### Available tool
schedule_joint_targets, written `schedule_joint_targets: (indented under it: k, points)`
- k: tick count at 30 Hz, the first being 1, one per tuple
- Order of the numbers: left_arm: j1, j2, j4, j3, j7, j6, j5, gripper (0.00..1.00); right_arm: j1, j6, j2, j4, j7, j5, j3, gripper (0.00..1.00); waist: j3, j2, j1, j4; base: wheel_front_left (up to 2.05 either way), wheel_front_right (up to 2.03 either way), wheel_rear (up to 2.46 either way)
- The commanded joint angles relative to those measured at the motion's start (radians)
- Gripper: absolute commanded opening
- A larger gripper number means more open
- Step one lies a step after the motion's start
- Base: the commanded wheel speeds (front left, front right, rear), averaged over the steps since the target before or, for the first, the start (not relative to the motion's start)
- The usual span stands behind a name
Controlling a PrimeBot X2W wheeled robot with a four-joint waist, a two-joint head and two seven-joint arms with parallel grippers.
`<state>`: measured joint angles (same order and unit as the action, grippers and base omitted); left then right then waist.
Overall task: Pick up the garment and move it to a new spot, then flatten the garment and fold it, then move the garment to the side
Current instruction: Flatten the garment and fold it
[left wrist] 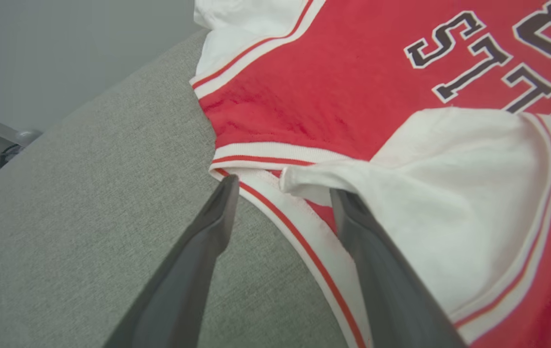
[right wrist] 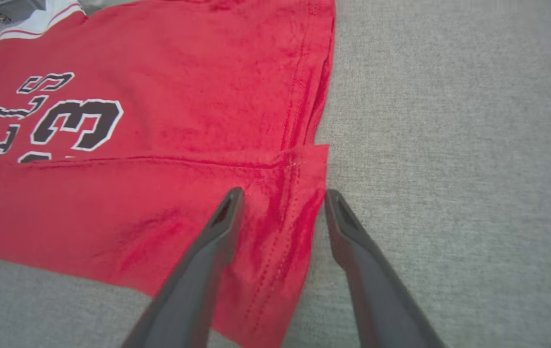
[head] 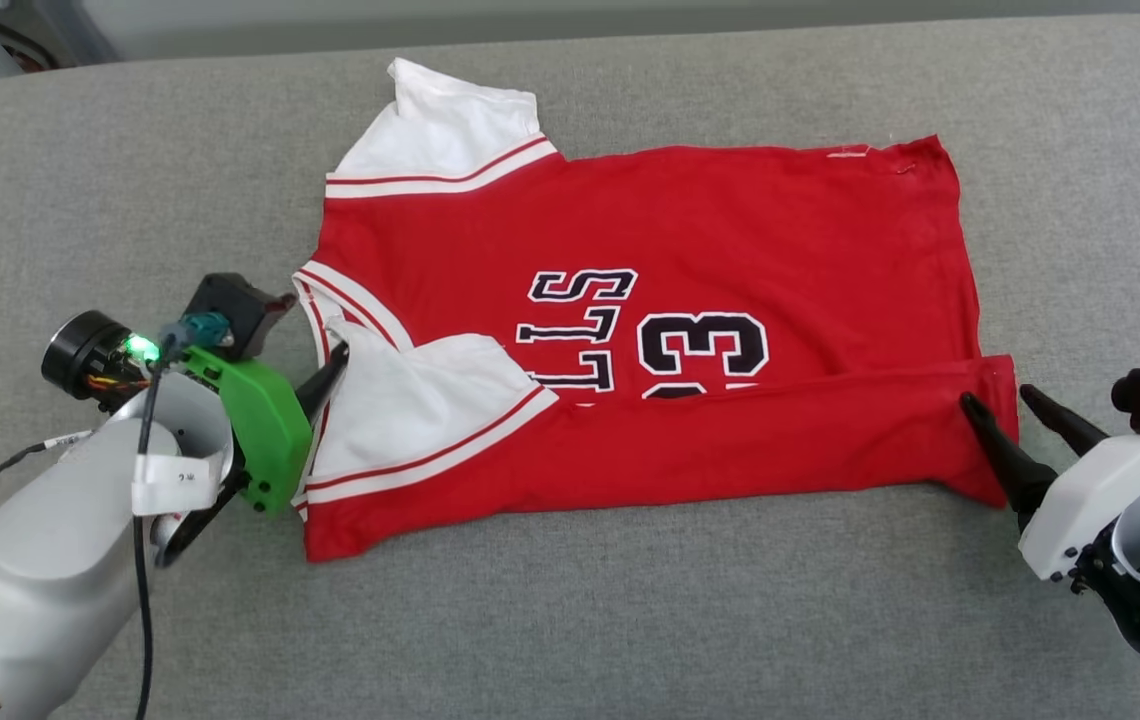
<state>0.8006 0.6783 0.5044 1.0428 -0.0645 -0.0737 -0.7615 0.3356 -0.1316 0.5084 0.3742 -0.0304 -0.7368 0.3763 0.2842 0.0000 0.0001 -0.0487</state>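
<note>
Garment [head: 650, 250] stretched lengthwise between the two arms

It lies flat on the grey cushion [head: 570, 630] across the middle of the head view. Its long axis runs left to right, collar [left wrist: 275, 159] at the left and hem at the right, with the lower edge folded up over the lettering [head: 700, 345]. The left gripper [left wrist: 283, 189], fingers apart, straddles the collar beside the white sleeve [left wrist: 449, 193]. The right gripper [right wrist: 283, 192], fingers apart, straddles the hem corner [right wrist: 280, 222]. Neither clamps cloth. Each arm is nearest its own end, so the next fold probably needs both.

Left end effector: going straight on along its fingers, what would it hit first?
The garment, likely: the left end effector straddles its striped collar, with the folded white sleeve just ahead. Depth is unclear.
</note>
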Motion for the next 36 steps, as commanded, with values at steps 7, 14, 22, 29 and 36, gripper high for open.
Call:
schedule_joint_targets:
  k: [7, 14, 22, 29, 36]
  points:
    - [-0.080, -0.082, 0.089, -0.077, -0.113, 0.070, -0.108, 1.00, 0.005, 0.001, -0.010, -0.044, 0.011, -0.003, -0.011, 1.00, -0.088, 0.0000, -0.0001, 0.011, 0.00, 0.00, 0.00]
    - [-0.189, -0.121, 0.048, -0.189, -0.173, 0.170, -0.224, 1.00, -0.052, 0.001, 0.001, -0.122, -0.081, 0.091, -0.068, 1.00, -0.144, 0.0000, -0.0001, 0.032, 0.00, 0.00, 0.00]
    - [-0.346, -0.088, -0.182, -0.237, -0.148, 0.307, -0.289, 1.00, -0.191, 0.001, -0.055, -0.277, -0.326, 0.190, -0.215, 1.00, -0.158, 0.0000, -0.0001, 0.050, 0.00, 0.00, 0.00]
    - [-0.440, 0.020, -0.485, -0.161, 0.116, 0.467, -0.331, 1.00, -0.323, 0.001, -0.217, -0.489, -0.649, 0.346, -0.390, 1.00, -0.118, 0.0000, -0.0001, 0.042, 0.00, 0.00, 0.00]
    - [-0.450, 0.042, -0.507, -0.152, 0.181, 0.547, -0.339, 1.00, -0.348, 0.001, -0.264, -0.591, -0.730, 0.407, -0.419, 1.00, -0.084, 0.0000, -0.0001, 0.021, 0.00, 0.00, 0.00]
